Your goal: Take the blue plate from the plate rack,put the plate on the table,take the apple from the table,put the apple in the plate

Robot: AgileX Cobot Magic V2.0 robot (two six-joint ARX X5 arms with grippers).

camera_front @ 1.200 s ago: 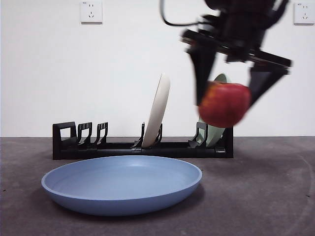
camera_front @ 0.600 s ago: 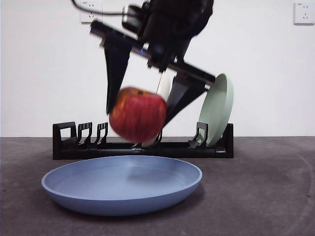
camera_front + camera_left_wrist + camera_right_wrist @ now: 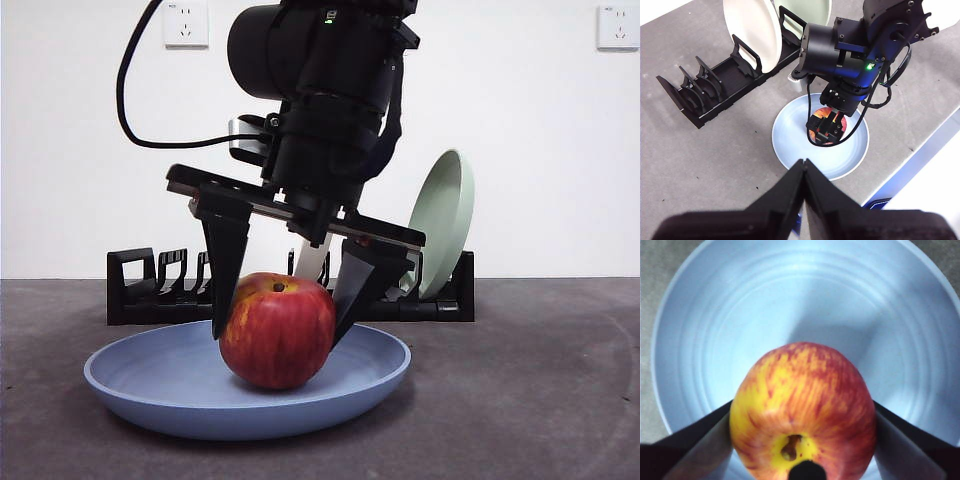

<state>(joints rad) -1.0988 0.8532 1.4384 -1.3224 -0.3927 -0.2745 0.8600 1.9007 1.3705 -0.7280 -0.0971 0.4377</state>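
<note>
The red apple (image 3: 277, 345) sits in the middle of the blue plate (image 3: 140, 385), which lies flat on the table (image 3: 540, 400) in front of the plate rack (image 3: 135, 285). My right gripper (image 3: 279, 336) comes down from above and is shut on the apple, one jaw on each side. In the right wrist view the apple (image 3: 802, 405) fills the space between the jaws over the plate (image 3: 805, 295). My left gripper (image 3: 804, 165) is shut and empty, high above the table's near side, looking down on the plate (image 3: 790, 147).
A cream-white plate (image 3: 752, 30) and a pale green plate (image 3: 440, 225) stand upright in the rack behind the blue plate. The rack's left slots (image 3: 695, 87) hold nothing. The table's edge (image 3: 920, 160) runs close to the blue plate.
My right gripper has carried the apple leftward and down from beside the green plate into the blue plate, where it now rests. The plate has not moved.
</note>
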